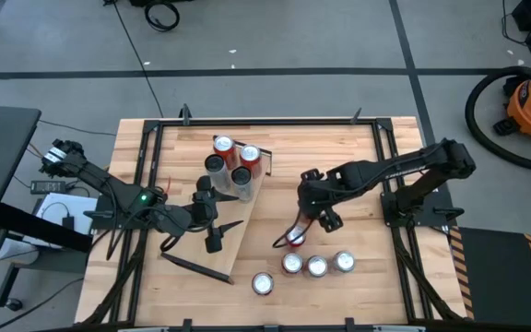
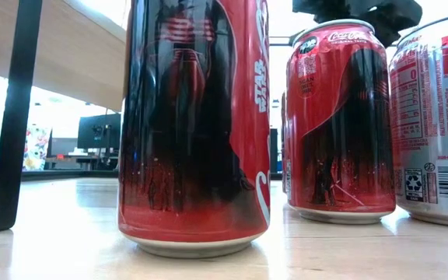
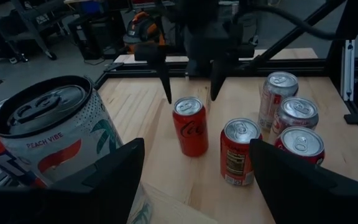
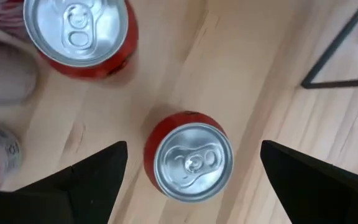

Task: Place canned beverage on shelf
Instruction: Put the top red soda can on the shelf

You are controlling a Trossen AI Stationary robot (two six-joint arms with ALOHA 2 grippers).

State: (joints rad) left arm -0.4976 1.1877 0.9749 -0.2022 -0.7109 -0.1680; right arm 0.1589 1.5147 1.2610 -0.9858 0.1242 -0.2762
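The right gripper (image 1: 312, 205) hangs above a red can (image 4: 190, 159) that stands upright on the bench (image 1: 358, 166), toward the bench's near edge and right of its middle. The jaws are spread wide — one dark finger (image 4: 82, 180) shows on each side of the can top in the right wrist view, and neither touches it. The left wrist view shows the same pincer from the front: its two fingertips (image 3: 166, 93) sit level with the can's rim or just above it, with clear gaps to the can. The can is released, not grasped.

Near that can stand more upright cans: a row of three (image 1: 317, 266) along the near edge and a single can (image 1: 263, 282) further toward the near-left side.

The shelf (image 1: 238, 221) — a pale plank — lies slanted across the left half of the bench. Four cans (image 1: 232, 164) stand grouped at its far end.

The left gripper (image 1: 212, 229) waits over the shelf's middle with its jaws parted and nothing between them; a pale can marked "PEACH VIBE" (image 3: 55, 137) stands just beside one finger.
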